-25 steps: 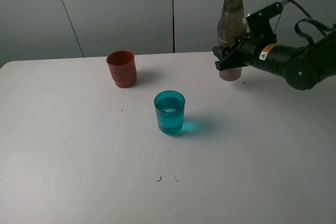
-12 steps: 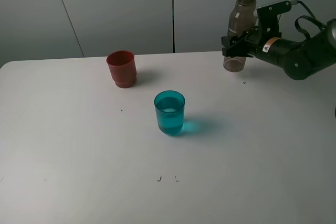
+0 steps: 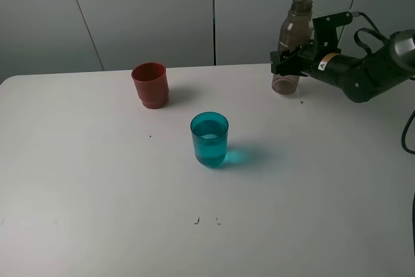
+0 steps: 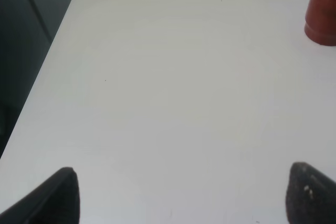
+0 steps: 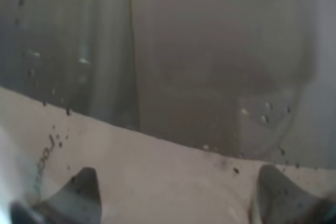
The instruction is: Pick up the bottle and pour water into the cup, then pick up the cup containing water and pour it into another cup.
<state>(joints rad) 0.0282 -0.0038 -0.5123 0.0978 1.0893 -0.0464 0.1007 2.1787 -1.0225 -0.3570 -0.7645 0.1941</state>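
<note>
off at the left edge of the table point(image 3: 97, 180), the left end effector point(image 4: 184, 196) hangs with its fingers spread wide and nothing between them, only bare table beneath. the red cup point(image 3: 150, 84) stands upright toward the far edge, left of the middle, and looks empty as far as i can see from here. the teal cup point(image 3: 209, 138) stands near the centre of the table, well apart from the red one, and already has water in it. over by the far right corner the bottle point(image 3: 288, 47) is nearly upright, leaning a touch, with the right end effector point(image 3: 285, 63) clamped round its lower body. i can't quite tell whether its base is on the table or just above it. by my reckoning the first pour is done and the bottle is being parked. next it wants letting go cleanly, then a firm grip on the teal cup, carried level to the red cup and tipped slowly over its rim.
</note>
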